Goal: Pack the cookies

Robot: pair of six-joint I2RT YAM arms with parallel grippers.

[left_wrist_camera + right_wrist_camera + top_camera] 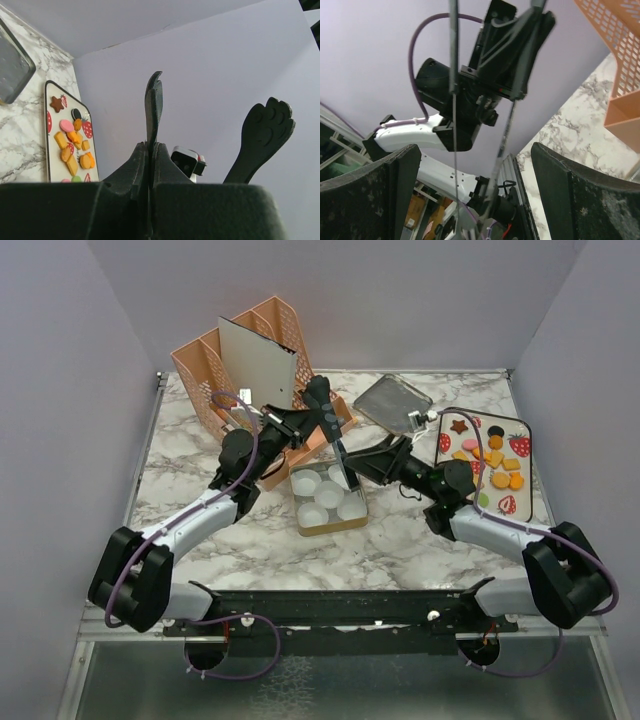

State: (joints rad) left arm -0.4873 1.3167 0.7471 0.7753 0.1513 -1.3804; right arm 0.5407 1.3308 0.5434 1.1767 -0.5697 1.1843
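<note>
The cookies [490, 455] by the right edge of the desk [400, 545] look light, stiff and small, probably best pinched gently across opposite sides; left gripper [212, 100] stands closed and right gripper [472, 152] spread.

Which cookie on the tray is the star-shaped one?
The brown star at the tray's far-left corner; every other cookie there is round, squarish or oblong.

The cookies [500, 480] lie on a tray [495, 417] behind the right gripper [350, 462], right of its wrist. A tin [335, 525] holding paper cups [328, 495] sits just under that gripper, with black tongs between the fingers. A rack [210, 365] stands left of the left gripper [318, 398].
</note>
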